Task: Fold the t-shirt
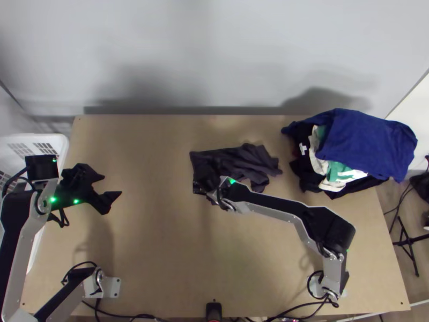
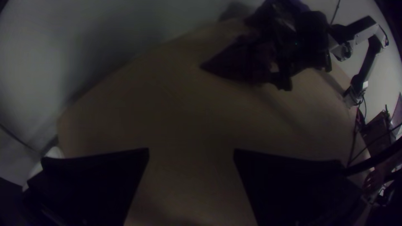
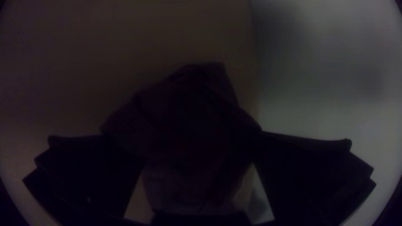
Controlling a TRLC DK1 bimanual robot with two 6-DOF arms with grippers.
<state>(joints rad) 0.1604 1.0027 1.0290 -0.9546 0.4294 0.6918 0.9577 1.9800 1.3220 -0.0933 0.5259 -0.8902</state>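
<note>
Where the counter [image 1: 155, 257] runs back past its middle, the dark t-shirt [image 1: 236, 161] lies rumpled and loosely bunched, flatter toward its left side and more crumpled toward its right. Over its left end sits the right gripper [image 1: 206, 180], its fingers [image 3: 310, 175] set wide apart with cloth showing between them; they are not closed on it, and whether they touch it I cannot tell. The right arm [image 1: 276, 206] rises from its base at the near right, bends at the elbow and stretches low across to the left, its wrist hiding part of the shirt's near left edge.

Off to the left, well apart from the shirt, the left gripper [image 1: 113, 185] hangs above the counter, its fingers [image 2: 284, 180] spread wide with nothing between them. The left arm [image 1: 19, 252] bends outward past the counter's left side and back in over the white basket [image 1: 53, 140], covering much of it. Right of the shirt, a heap of clothes is piled near the far right corner, a blue garment [image 1: 364, 142] draped over white, green and black ones.
</note>
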